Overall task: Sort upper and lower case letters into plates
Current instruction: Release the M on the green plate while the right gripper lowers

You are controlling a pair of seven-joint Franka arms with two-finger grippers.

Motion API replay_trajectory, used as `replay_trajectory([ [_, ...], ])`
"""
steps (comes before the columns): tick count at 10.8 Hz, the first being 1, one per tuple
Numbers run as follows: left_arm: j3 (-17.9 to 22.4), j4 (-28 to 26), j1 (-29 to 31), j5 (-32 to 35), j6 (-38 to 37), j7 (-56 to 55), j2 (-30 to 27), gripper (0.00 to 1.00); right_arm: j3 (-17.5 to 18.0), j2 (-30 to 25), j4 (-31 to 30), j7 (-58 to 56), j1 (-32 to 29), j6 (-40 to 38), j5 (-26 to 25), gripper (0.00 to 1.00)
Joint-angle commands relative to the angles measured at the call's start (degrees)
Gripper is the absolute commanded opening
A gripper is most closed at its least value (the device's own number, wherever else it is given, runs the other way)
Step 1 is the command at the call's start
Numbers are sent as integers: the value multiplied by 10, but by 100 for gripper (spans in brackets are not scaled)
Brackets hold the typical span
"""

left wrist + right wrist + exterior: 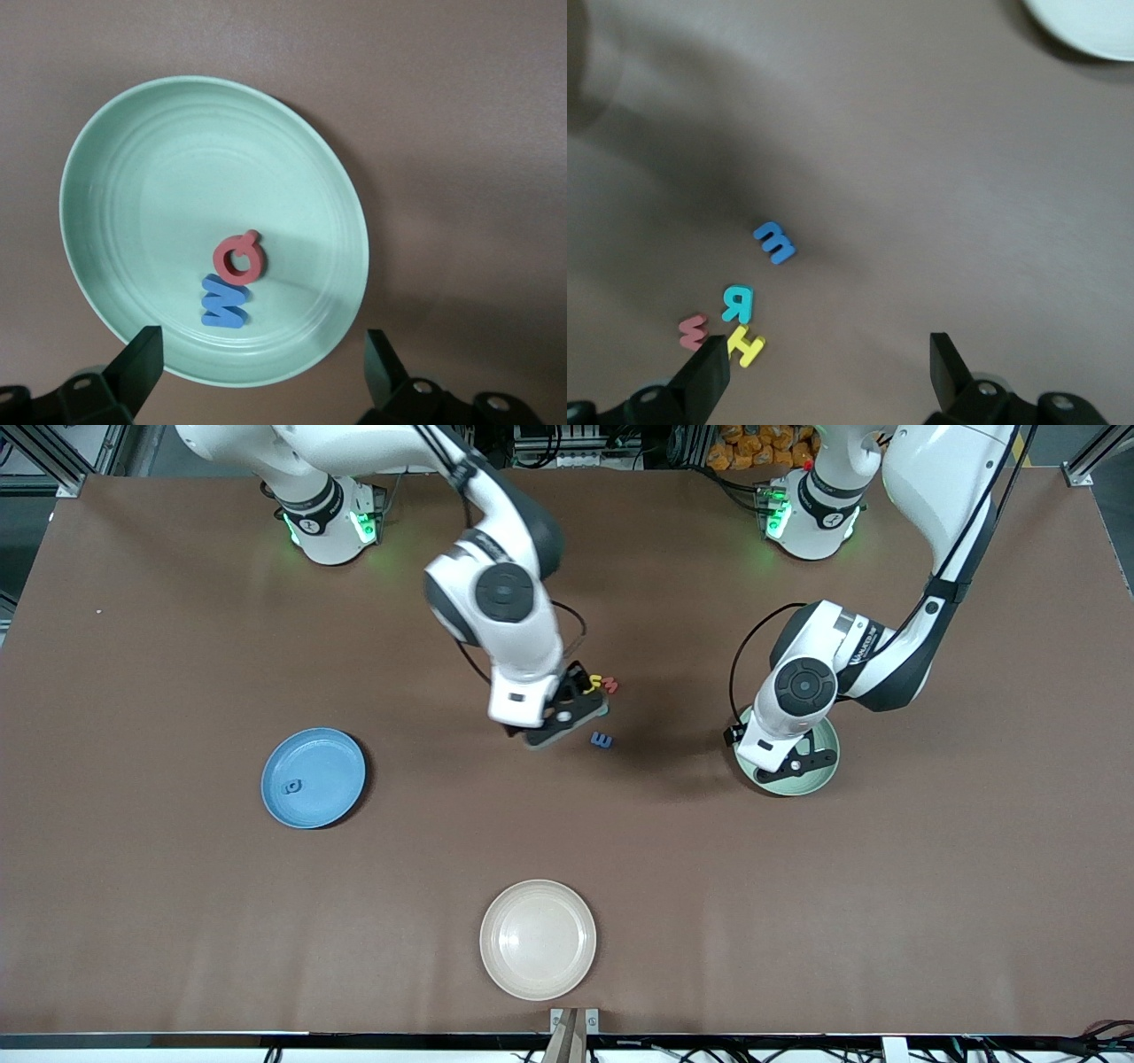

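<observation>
The mint green plate [820,774] lies toward the left arm's end of the table. My left gripper [787,763] hangs open just above it, holding nothing. In the left wrist view the mint green plate [168,177] holds a red letter [239,258] and a blue letter [223,303], with my left gripper [263,347] over its rim. The blue plate [323,766] holds one blue letter [291,786]. My right gripper [565,723] is open over loose letters at mid-table: blue m [774,242], teal R [737,302], red letter [693,331], yellow H [745,344]. My right gripper [828,352] is empty.
A cream-white plate [538,939] sits near the table's front edge, nearer the front camera than the letters, and its rim shows in the right wrist view as the cream-white plate [1090,22]. Brown tabletop lies between the three plates.
</observation>
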Motion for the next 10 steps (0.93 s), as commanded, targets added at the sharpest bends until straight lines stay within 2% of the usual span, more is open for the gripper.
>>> replay_trajectory([
  [1,-4,-5,5,-14,14,4,-5,100,-6,70,63,-23,28,10,-26,99],
  [2,-4,-5,4,-15,17,4,-4,100,-6,88,67,-43,36,38,-40,87],
  [5,-4,-5,1,-15,18,4,-1,100,-6,141,107,-114,44,58,-42,73],
  [10,-4,-5,-1,-15,20,3,0,100,-6,184,126,-127,58,71,-42,72],
])
